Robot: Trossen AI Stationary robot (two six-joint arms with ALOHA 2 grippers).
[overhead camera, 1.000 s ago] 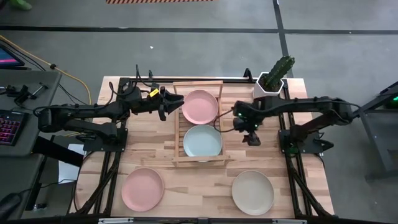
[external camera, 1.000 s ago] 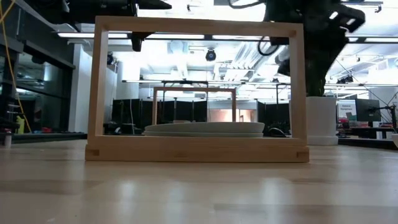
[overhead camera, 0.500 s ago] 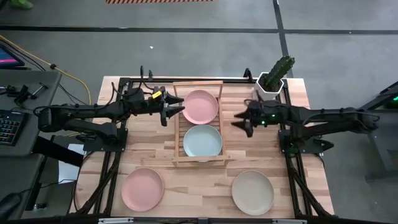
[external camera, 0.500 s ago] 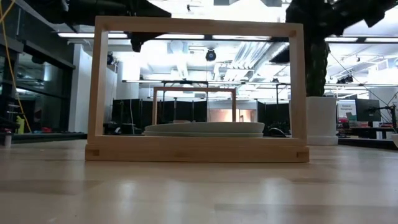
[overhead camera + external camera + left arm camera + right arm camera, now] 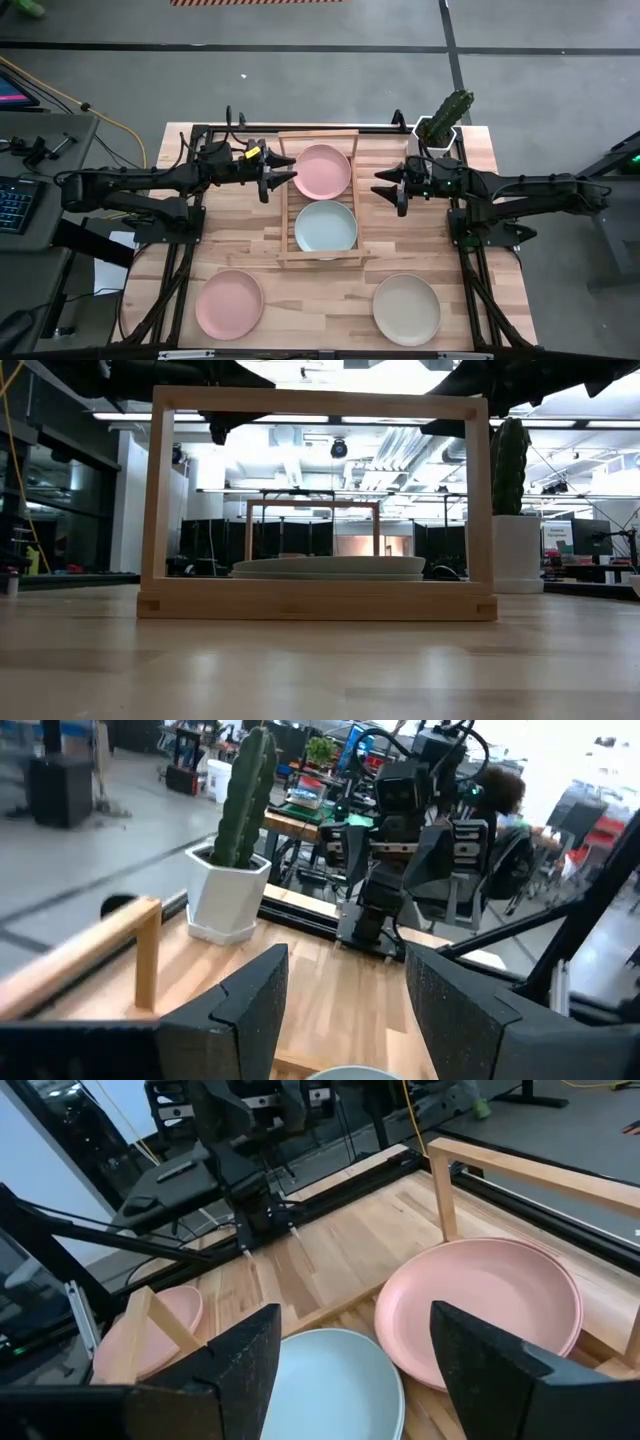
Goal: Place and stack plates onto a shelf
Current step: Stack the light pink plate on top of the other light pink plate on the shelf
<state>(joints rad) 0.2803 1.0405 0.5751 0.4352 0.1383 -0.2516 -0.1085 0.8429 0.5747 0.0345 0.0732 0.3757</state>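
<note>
Two pink plates (image 5: 322, 170) (image 5: 229, 304), one blue-green plate (image 5: 326, 227), one cream plate (image 5: 406, 308), one shelf (image 5: 284, 200), one potted cactus (image 5: 441, 121).

- In the low view both arms are cut off by the top edge, but the fingers of both grippers can be made out there.
- The plates (image 5: 328, 568) inside the shelf (image 5: 318, 601) show only edge-on there; their count and colours cannot be told.
- In the left wrist view a pale plate (image 5: 350, 1073) is cut off at the edge.
- In the right wrist view the far pink plate (image 5: 165, 1320) sits partly behind a shelf post.
</note>
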